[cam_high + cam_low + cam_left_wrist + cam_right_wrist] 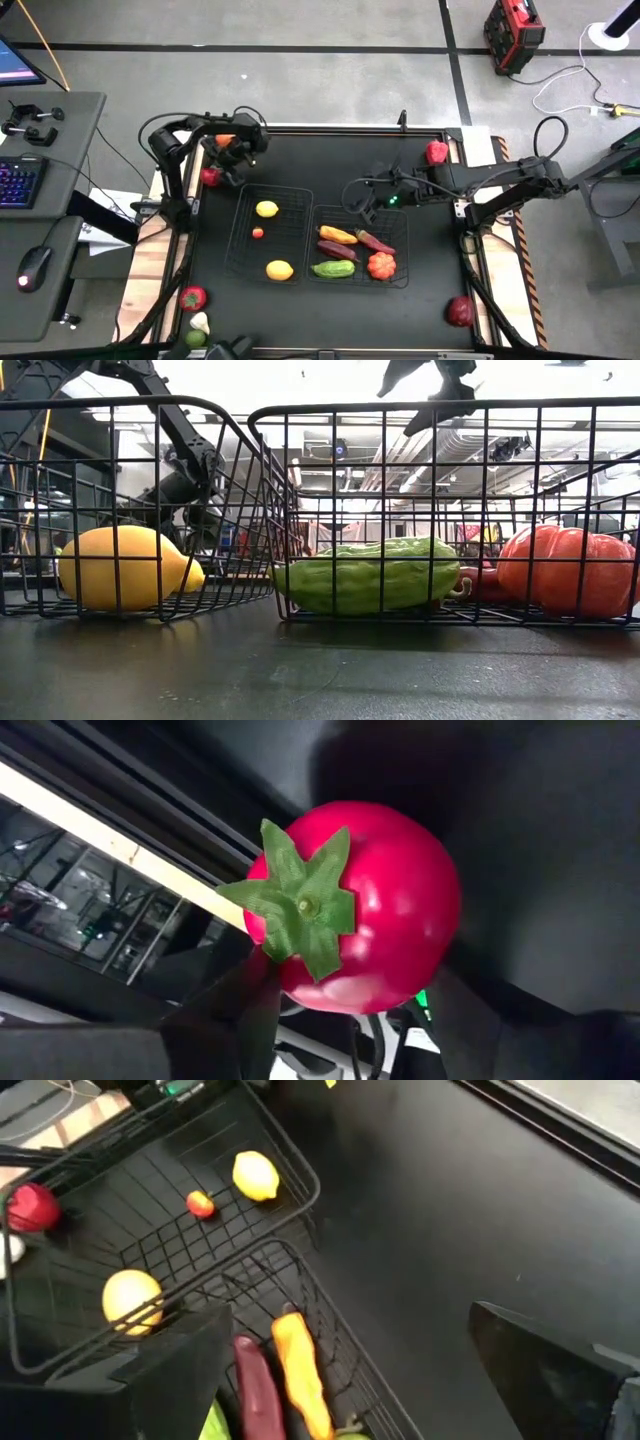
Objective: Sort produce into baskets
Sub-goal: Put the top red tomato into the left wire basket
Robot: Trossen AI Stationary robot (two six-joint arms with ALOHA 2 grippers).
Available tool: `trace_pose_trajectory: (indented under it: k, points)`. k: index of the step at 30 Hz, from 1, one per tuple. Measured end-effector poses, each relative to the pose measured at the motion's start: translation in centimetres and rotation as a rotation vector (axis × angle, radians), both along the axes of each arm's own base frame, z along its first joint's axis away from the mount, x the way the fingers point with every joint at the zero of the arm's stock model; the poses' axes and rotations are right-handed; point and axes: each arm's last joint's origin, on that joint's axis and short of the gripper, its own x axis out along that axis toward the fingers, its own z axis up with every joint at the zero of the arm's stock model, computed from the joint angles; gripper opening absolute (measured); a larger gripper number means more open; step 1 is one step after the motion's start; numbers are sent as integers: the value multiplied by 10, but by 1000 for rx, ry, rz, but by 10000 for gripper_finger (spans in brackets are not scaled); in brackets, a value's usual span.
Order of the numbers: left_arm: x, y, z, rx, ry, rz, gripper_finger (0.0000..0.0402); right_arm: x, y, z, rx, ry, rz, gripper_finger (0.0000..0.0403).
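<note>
The black table (420,300) sits on a grey floor crossed by dark tape lines. Left of the table stands a grey desk (60,130) carrying a lit keyboard (20,182), a mouse (33,268) and a black clamp (30,118). Beyond the table's far right corner sit a red and black case (513,35) and a white cable (560,88).
</note>
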Motion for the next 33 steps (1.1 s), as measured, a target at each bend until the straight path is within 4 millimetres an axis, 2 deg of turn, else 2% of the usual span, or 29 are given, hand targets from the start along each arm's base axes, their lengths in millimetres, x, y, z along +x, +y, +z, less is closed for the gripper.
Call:
trace_pose_trajectory:
  k: [4, 8, 14, 18, 24, 33]
  points:
    - [3, -3, 4, 23, -14, -11, 181, 1, 0, 1, -19, -3, 32, 399]
    - [3, -5, 8, 67, -28, 62, 188, 3, -2, 2, -30, 0, 99, 399]
    - [3, -4, 10, 61, -97, 161, 334, 4, -5, 3, -88, 8, 166, 399]
    - [4, -6, 14, 75, -104, 196, 383, 4, -4, 2, -111, 24, 246, 399]
    - [12, -11, 13, 8, -178, 136, 392, 6, -3, 4, -92, -6, 286, 399]
    - [19, -6, 8, 32, -292, 125, 395, 12, -6, 12, -87, -112, 246, 399]
